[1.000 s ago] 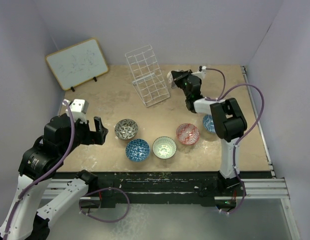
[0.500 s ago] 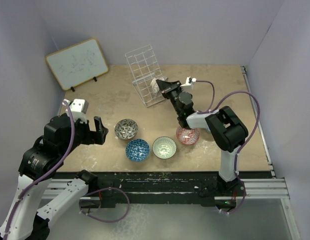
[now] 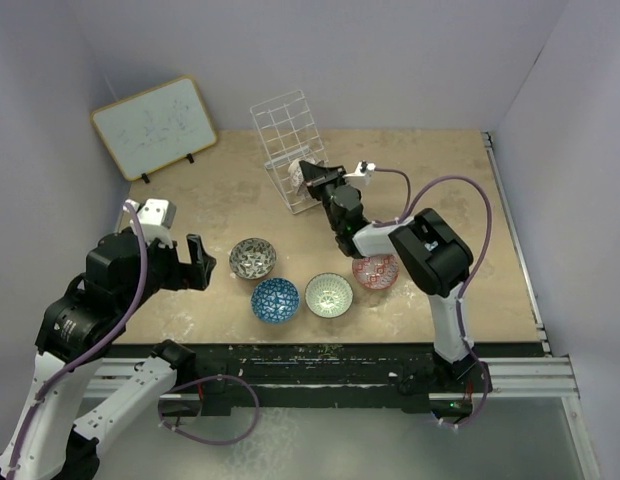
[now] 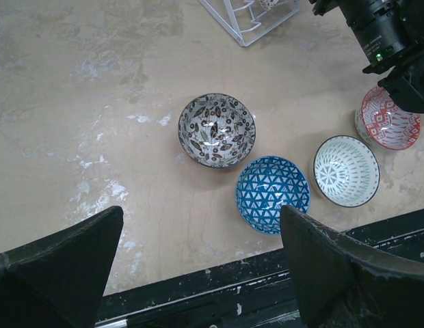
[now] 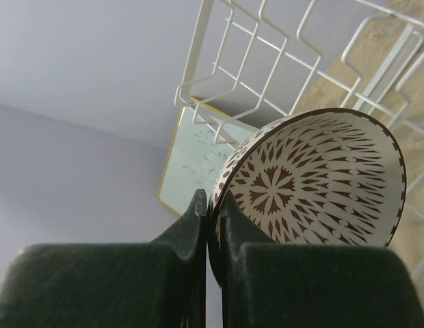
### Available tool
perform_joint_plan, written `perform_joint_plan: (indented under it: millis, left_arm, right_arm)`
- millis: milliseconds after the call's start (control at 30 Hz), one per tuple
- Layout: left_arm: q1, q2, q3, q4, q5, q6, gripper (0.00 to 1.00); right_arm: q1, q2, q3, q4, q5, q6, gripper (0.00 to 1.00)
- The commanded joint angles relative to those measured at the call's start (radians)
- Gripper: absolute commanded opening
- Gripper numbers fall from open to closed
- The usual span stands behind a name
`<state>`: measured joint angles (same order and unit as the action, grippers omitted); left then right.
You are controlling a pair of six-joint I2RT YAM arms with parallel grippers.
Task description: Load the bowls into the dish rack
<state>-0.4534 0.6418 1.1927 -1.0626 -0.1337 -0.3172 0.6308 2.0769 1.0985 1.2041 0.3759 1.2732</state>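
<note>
My right gripper point(image 3: 308, 172) point(image 5: 213, 213) is shut on the rim of a white bowl with a dark red pattern point(image 5: 314, 181). It holds the bowl on edge against the lower wires of the white wire dish rack point(image 3: 288, 140) point(image 5: 267, 61). Four bowls sit on the table: grey-silver point(image 3: 253, 258) point(image 4: 217, 130), dark blue point(image 3: 275, 300) point(image 4: 272, 195), pale green-white point(image 3: 329, 294) point(image 4: 347, 171) and red-pink point(image 3: 375, 270) point(image 4: 390, 117). The light blue bowl is hidden behind the right arm. My left gripper point(image 3: 195, 262) point(image 4: 198, 273) is open and empty, hovering left of the grey-silver bowl.
A wood-framed whiteboard point(image 3: 155, 125) leans at the back left, also seen through the rack in the right wrist view point(image 5: 191, 160). The right arm stretches over the table's right half. The table's black front edge point(image 4: 198, 294) lies under my left gripper.
My right gripper has swung left with the white bowl, from right of the rack to its lower front wires. The left arm has not moved.
</note>
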Motion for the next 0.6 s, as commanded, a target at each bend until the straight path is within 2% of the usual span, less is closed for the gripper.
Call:
perform_joint_plan:
  millis: [0, 267, 567]
  left_arm:
    - [0.005, -0.010, 0.015, 0.033, 0.004, 0.025, 0.99]
    - [0.005, -0.013, 0.024, 0.014, -0.010, 0.037, 0.99]
    - [0.005, -0.013, 0.023, 0.002, -0.014, 0.046, 0.99]
  right_arm:
    - [0.006, 0.015, 0.087, 0.090, 0.067, 0.053, 0.00]
    - [0.016, 0.042, 0.042, 0.138, 0.134, 0.096, 0.00]
    - [-0.009, 0.083, 0.069, 0.084, 0.078, 0.095, 0.00]
